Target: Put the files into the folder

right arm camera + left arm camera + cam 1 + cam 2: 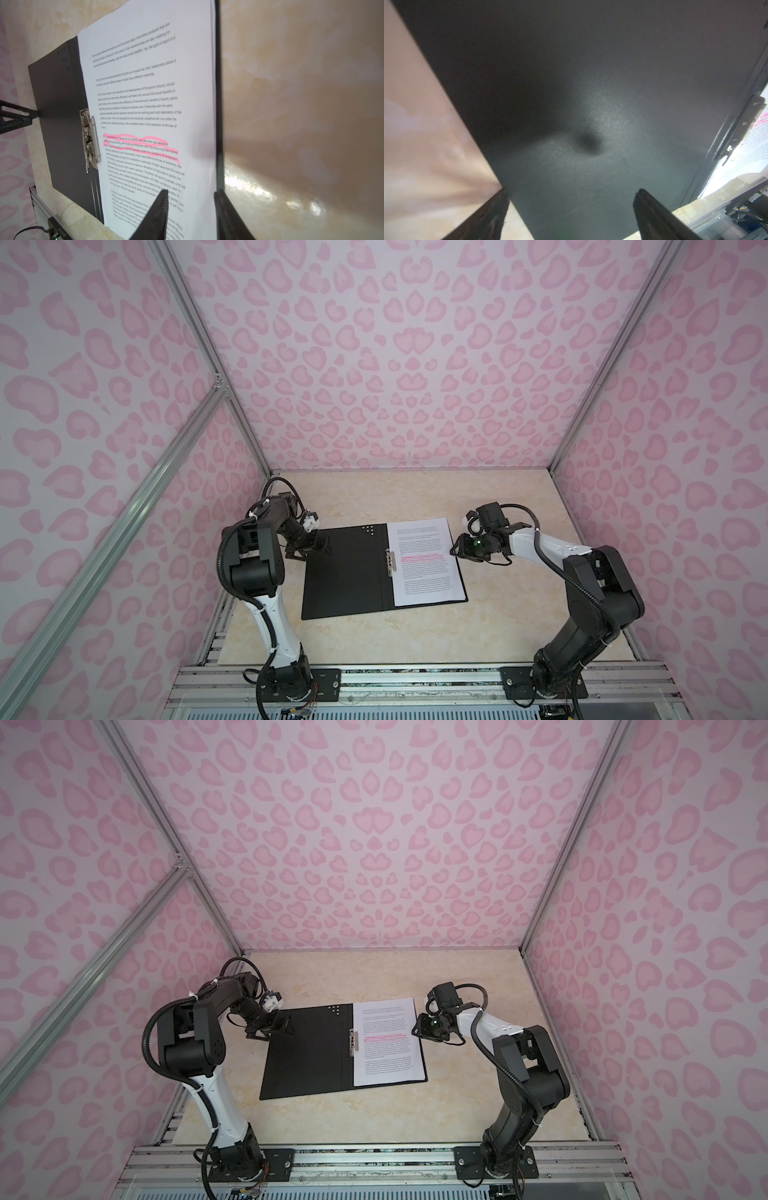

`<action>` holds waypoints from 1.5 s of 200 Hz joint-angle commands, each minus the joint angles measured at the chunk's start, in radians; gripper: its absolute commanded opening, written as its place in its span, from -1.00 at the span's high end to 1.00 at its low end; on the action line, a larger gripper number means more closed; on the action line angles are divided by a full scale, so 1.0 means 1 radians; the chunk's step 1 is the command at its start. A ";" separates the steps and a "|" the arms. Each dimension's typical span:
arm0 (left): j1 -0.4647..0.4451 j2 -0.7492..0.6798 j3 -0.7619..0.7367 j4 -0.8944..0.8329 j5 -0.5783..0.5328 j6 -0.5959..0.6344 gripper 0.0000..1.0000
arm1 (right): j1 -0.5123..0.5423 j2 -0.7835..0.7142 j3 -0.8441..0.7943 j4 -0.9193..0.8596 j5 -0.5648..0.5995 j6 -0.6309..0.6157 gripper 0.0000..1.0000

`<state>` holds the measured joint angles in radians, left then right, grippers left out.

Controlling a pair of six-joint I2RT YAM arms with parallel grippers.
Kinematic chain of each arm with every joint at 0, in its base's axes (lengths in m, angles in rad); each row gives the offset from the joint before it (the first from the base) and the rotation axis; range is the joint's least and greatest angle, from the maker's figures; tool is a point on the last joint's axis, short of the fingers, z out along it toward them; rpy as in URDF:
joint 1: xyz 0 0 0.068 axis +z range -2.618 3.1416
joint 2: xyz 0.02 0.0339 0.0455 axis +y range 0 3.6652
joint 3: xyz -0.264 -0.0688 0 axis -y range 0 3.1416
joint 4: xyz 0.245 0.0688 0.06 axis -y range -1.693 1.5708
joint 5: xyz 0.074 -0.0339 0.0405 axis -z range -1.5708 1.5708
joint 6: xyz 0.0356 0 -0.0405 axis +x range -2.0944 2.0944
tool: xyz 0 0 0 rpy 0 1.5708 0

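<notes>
Thin black-lined folder [345, 572] open flat on beige marbled desk [498, 614]; white printed files [428, 576], pink-highlighted, lie on its right half. Left jaws wide open over its left edge; right jaws part-open astride the files' right edge

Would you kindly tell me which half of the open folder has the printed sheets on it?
The folder half right of the metal clip in a top view: the files cover it, while the other half is bare black.
</notes>
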<state>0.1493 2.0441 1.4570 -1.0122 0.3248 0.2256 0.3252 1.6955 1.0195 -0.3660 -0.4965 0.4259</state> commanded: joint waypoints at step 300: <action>-0.027 -0.041 -0.068 -0.038 0.011 0.060 -0.95 | -0.105 0.141 0.080 -0.158 -0.029 -0.077 0.12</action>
<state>0.1242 1.9900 1.3777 -1.0611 0.3149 0.2653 0.2226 1.8301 1.1011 -0.5163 -0.5022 0.3565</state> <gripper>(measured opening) 0.977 0.443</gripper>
